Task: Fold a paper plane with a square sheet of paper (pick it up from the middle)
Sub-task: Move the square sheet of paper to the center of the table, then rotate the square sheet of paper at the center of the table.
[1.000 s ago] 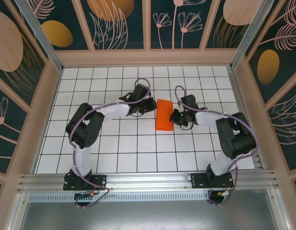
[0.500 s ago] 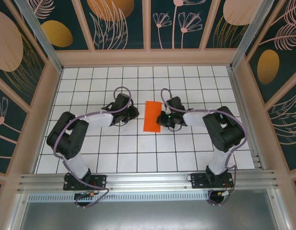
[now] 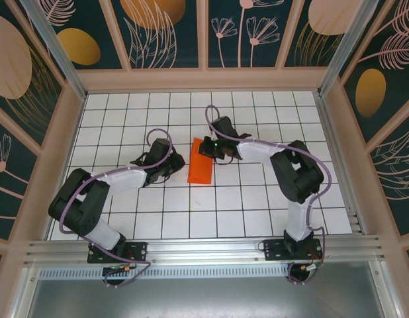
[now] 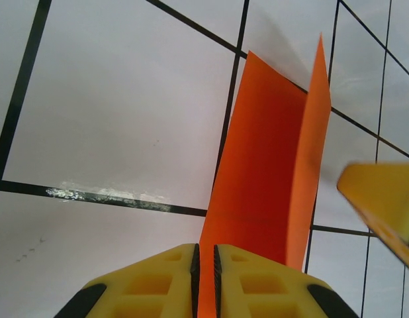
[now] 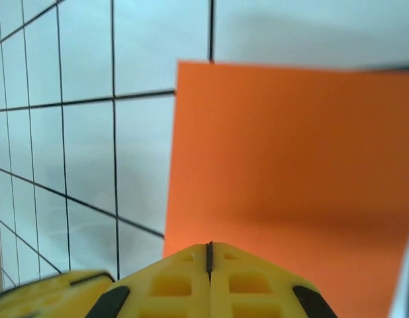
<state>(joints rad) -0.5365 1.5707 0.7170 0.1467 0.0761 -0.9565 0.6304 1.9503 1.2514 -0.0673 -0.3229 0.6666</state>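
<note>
Thin, light, floppy square sheet of paper, half-folded in a V mid-surface, prob. creases/tears easily, so best pinched at its edges nr the fold, w/ only right gripper jaws clamped on it.

The table is a flat white surface ruled by black lines into square tiles, and the square sheet of paper, folded lengthwise, is over its middle tiles; contact with the surface cannot be confirmed. Pale wooden walls bound the surface on 3 sides of the sheet, and an aluminium rail on the near side. Just beside the sheet, 1 grid line carries a pale scuff.
</note>
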